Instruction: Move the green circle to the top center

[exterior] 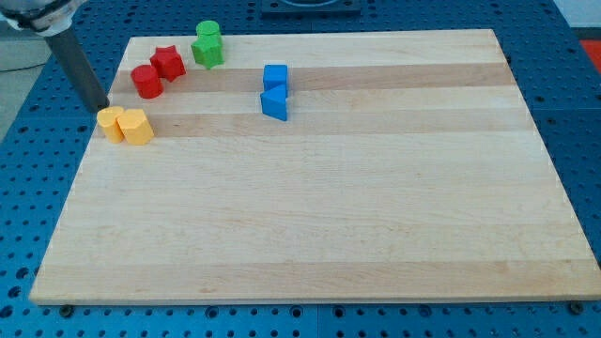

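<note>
Two green blocks stand touching near the board's top left. The upper one [208, 32] looks round, like the green circle, and the lower one [208, 53] has a less clear shape. My tip [101, 107] is at the board's left edge, far to the lower left of the green blocks. It sits just above and left of a heart-shaped yellow block [112, 123], very close to it. I cannot tell if they touch.
A second yellow block [138, 128] touches the first on its right. A red circle [146, 82] and a red block [168, 62] lie between my tip and the green blocks. A blue cube [275, 77] and a blue triangle-like block [273, 103] stand right of them.
</note>
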